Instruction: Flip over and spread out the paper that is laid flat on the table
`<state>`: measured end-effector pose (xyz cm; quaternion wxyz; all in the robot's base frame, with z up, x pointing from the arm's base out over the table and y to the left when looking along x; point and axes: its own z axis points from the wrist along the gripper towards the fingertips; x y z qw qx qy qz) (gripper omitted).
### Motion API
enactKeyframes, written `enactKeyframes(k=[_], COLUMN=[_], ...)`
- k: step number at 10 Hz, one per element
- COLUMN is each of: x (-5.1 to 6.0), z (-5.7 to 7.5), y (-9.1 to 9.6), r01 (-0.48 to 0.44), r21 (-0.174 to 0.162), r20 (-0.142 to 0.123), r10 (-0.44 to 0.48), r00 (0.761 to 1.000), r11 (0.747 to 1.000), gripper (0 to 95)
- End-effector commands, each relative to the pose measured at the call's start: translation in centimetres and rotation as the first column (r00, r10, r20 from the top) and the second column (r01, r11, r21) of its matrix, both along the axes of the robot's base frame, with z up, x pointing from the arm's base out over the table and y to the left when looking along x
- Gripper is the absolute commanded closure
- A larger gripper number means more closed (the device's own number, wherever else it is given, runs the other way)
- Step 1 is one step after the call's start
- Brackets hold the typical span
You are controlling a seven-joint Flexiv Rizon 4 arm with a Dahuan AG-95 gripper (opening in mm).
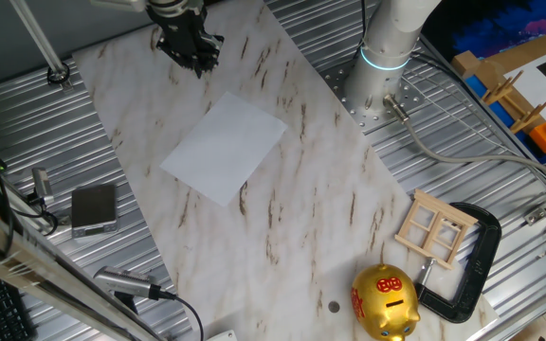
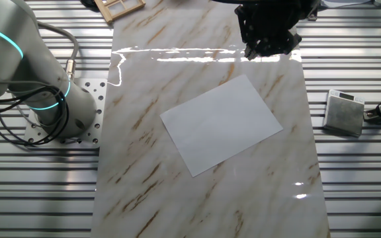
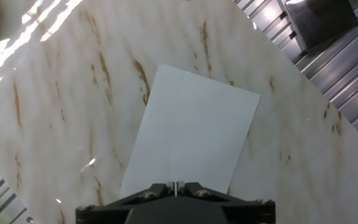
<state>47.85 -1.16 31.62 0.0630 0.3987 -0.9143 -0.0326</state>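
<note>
1. Spanning the scene, the table, a marble-patterned board, carries everything below the fingers, with ribbed metal around it.
2. Lying flat and unwrinkled near the board's middle, the paper sits ahead of and below the fingers, its near short edge hidden behind the gripper in the hand view; nothing touches it.
3. Hovering over the board beside one end of the sheet, the gripper hangs clear of the surface, holding nothing.
4. Meeting tip to tip in the hand view, the fingers appear closed or nearly so, with no visible gap.
5. Judging from this, the step in hand is the approach: parting the fingers, descending on the near edge and sliding one tip under it should lift the sheet without creasing.
</note>
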Motion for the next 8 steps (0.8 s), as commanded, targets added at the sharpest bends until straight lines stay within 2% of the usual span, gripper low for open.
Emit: enactKeyframes(k=[1,7,8], x=[-0.03,-0.03,-0.38], z=[-0.01,-0.01,-0.19], y=[-0.03,-0.03,0.31], r01=[0.051,0.105,0.109], r21=[-0.008,-0.011,-0.011], r20=[0.003,0.007,0.008], r10=[-0.051,-0.104,-0.109], r00=[0.999,0.994,0.994], r11=[0.999,0.994,0.994], gripper=[95.0,95.0,95.0])
